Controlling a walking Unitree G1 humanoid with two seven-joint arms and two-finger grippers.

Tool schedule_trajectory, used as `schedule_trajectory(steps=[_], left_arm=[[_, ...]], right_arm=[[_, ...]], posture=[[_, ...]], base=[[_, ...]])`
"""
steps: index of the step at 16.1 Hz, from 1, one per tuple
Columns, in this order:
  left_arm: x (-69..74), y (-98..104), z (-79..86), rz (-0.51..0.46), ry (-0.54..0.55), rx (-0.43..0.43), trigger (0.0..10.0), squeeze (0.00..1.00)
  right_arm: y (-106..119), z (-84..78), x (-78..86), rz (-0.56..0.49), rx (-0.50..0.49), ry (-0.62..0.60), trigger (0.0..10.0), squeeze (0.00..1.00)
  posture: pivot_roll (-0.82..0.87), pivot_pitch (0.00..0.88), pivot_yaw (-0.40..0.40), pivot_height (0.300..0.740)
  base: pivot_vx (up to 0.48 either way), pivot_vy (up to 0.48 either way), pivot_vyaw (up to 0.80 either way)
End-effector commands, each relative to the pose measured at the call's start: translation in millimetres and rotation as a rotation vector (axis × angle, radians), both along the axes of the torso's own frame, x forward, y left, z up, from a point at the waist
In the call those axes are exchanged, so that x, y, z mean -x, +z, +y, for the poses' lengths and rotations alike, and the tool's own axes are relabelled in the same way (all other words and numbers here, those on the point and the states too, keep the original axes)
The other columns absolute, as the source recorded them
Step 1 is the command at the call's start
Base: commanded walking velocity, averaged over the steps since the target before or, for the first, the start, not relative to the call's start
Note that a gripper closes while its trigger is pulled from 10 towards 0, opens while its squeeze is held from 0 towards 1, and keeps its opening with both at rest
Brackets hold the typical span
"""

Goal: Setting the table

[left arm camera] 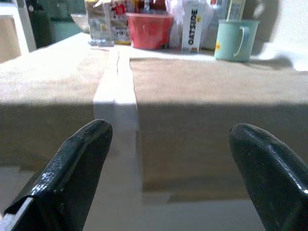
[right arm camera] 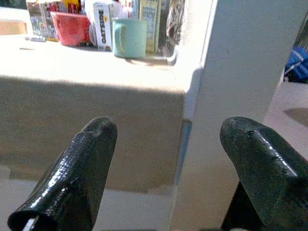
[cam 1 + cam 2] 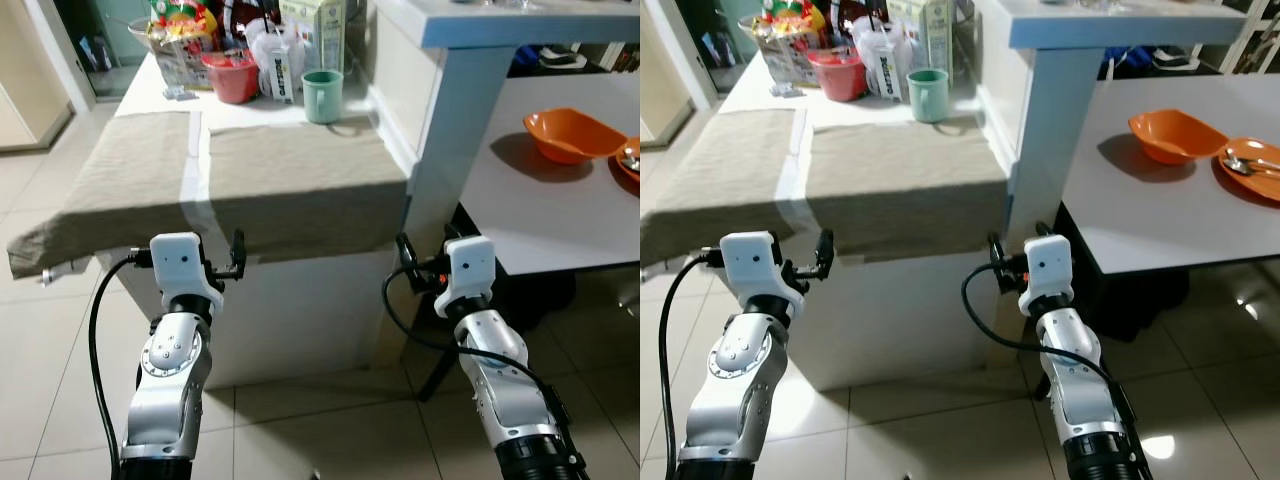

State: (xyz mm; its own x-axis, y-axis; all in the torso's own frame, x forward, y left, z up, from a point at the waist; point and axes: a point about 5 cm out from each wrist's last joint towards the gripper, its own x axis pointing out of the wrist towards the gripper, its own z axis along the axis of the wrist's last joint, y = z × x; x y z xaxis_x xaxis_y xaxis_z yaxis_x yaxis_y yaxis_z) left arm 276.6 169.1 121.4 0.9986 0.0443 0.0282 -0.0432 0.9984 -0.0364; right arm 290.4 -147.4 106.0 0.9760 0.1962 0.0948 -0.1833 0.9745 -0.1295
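Observation:
Two beige cloths lie side by side on a white counter (image 3: 200, 160), the left cloth (image 3: 120, 175) and the right cloth (image 3: 295, 175) both hanging over its front edge. Behind them stand a pale green mug (image 3: 322, 95), a red bowl (image 3: 232, 77) and an Oatside carton (image 3: 280, 65). An orange bowl (image 3: 570, 135) and an orange plate (image 3: 1252, 172) holding a spoon (image 3: 1243, 161) sit on the grey table (image 3: 560, 220) to the right. My left gripper (image 3: 236, 257) is open just in front of the counter's front edge. My right gripper (image 3: 406, 258) is open near the counter's right corner.
A white post (image 3: 450, 130) carrying a shelf stands between counter and table, close to my right gripper. Cartons and packets (image 3: 185, 35) crowd the counter's back. Tiled floor (image 3: 320, 430) lies below my arms.

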Motion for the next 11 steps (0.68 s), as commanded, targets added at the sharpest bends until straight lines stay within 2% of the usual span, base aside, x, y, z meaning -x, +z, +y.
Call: schedule_trajectory(steps=[1, 2, 4, 11], left_arm=[[-3.3, 10.0, -0.3, -0.028, 0.001, -0.022, 10.0, 0.0], [-5.5, 14.6, -1.8, -0.037, -0.011, -0.036, 10.0, 0.0], [-9.0, 19.7, -4.0, -0.05, -0.032, -0.048, 10.0, 0.0], [-14.2, 26.5, -12.2, -0.057, -0.067, -0.079, 10.0, 0.0]], right_arm=[[11.1, 2.7, -3.3, -0.055, -0.009, 0.001, 10.0, 0.0], [24.0, 1.3, -6.3, -0.109, -0.033, -0.025, 10.0, 0.0], [30.5, 1.3, -10.1, -0.127, -0.053, -0.041, 10.0, 0.0], [18.2, 4.4, -6.8, -0.088, -0.048, -0.043, 10.0, 0.0]], posture=[[-0.16, 0.0, 0.032, 0.74], [-0.16, 0.0, 0.035, 0.74], [-0.16, 0.0, 0.042, 0.74], [-0.17, 0.0, 0.061, 0.74]], base=[[0.398, 0.27, 0.0], [0.401, 0.259, 0.0], [0.401, 0.262, 0.0], [0.402, 0.263, 0.0]])
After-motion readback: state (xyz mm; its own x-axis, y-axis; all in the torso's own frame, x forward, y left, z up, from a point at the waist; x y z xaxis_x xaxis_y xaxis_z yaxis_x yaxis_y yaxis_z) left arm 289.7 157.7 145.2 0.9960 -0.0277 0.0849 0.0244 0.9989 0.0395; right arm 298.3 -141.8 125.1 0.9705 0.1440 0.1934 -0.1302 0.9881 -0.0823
